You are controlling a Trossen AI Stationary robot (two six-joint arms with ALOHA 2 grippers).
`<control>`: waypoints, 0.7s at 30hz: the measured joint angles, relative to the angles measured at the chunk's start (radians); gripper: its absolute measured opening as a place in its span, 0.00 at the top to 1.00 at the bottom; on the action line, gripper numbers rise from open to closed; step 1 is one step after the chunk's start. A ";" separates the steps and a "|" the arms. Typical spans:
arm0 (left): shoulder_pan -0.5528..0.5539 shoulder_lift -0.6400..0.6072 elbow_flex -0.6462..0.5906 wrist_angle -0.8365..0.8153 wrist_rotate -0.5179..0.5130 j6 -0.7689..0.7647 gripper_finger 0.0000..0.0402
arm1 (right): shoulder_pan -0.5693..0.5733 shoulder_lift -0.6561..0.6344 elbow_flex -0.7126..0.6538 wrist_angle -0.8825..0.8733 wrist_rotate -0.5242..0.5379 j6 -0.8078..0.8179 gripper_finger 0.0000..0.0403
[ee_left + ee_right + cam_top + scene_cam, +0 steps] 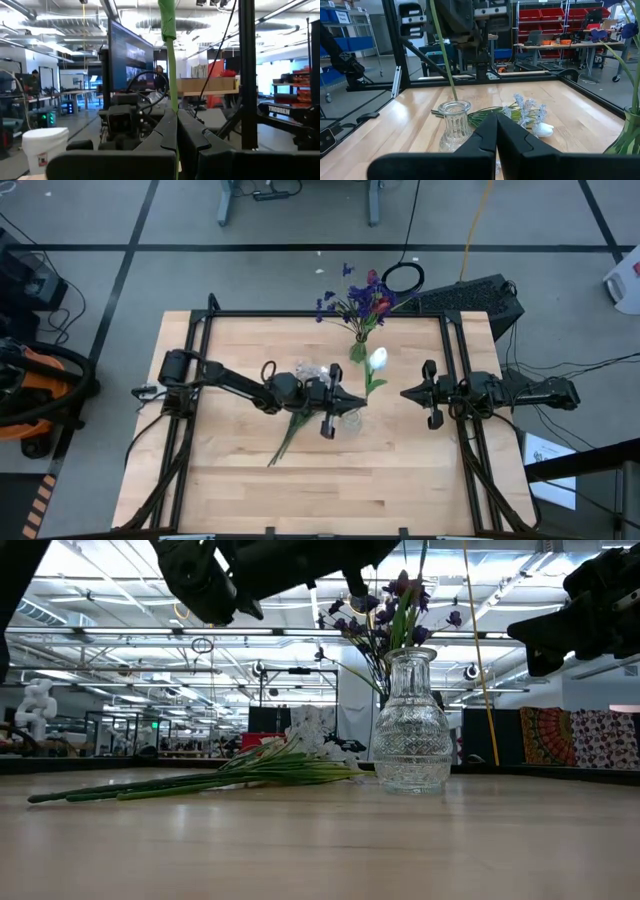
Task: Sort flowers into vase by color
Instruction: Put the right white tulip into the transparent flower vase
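My left gripper hovers over a clear glass vase at mid-table, shut on a white-budded flower. The flower's stem slants down to the vase mouth. More flowers lie flat on the wood left of the vase, with white blossoms at their far ends. A second vase at the far edge holds purple and red flowers. My right gripper waits, shut, to the right of the clear vase. My left gripper pinches the flower's thin green stem between its two fingers. The fingers come level from the table's left and lie across the stem. The flower is lifted and tilted, bud uppermost, with its lower end at the clear vase's mouth.
A black frame rims the table on the far, left and right sides. Bare wood stretches along the near edge. A dark box-like case sits beyond the far right corner.
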 joint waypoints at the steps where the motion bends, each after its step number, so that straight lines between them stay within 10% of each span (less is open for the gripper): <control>1: 0.001 0.004 0.000 0.001 0.000 0.000 1.00 | 0.000 0.000 0.000 0.000 0.000 0.000 1.00; 21: 0.003 0.005 0.000 -0.266 -0.016 0.000 0.90 | 0.000 0.000 0.000 0.000 0.000 0.000 1.00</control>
